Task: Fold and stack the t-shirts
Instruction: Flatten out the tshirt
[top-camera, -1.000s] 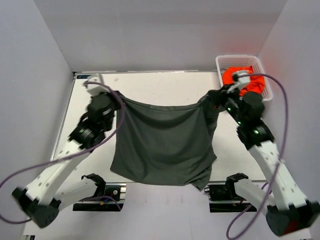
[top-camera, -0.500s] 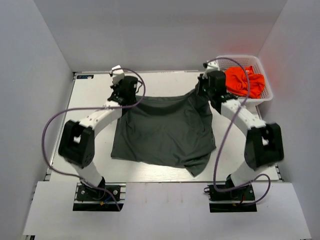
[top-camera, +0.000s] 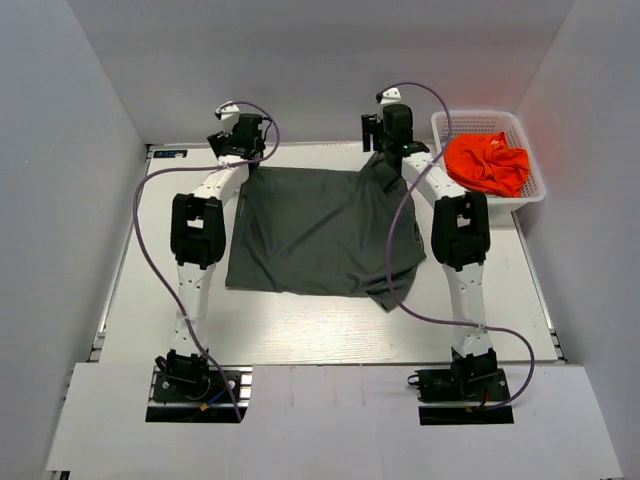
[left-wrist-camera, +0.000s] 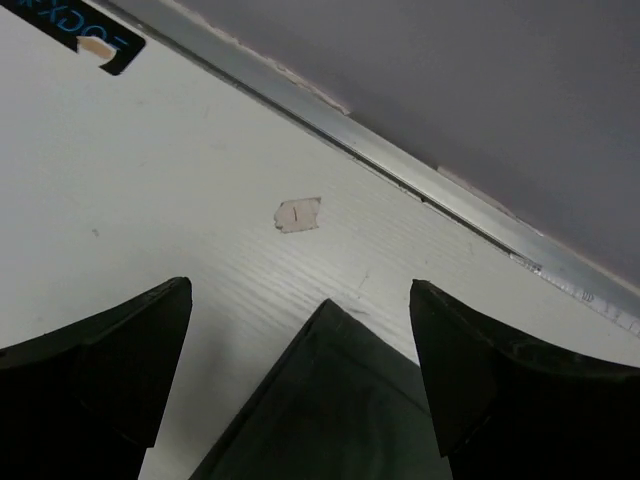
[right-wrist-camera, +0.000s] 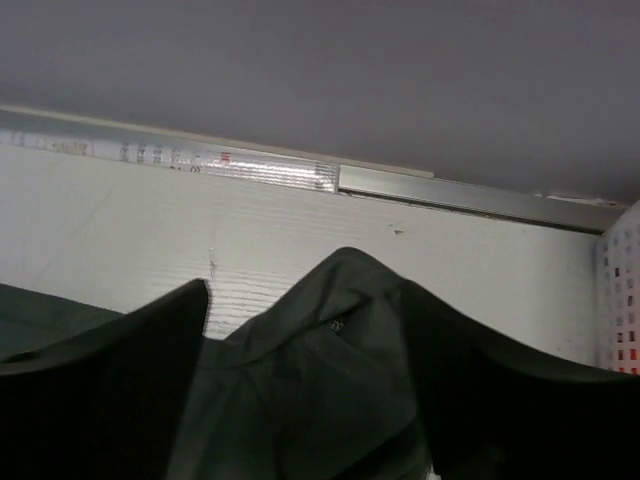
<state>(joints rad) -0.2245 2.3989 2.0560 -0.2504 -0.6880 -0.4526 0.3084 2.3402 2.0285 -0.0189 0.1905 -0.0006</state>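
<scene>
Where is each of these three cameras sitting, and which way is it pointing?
Top external: above and behind the arm bases, looking down on the table; both whole arms show.
Left wrist: facing the far wall; its two dark fingers flank the grey shirt corner.
Right wrist: facing the same wall; its fingers flank bunched shirt.
Shared: the grey shirt.

Your top view looks down from high at the near edge over the whole surface (top-camera: 300, 330). Both wrist views sit low and close, facing the back wall (top-camera: 320, 70). Each shares the shirt's (top-camera: 320, 230) far edge with the top view.
</scene>
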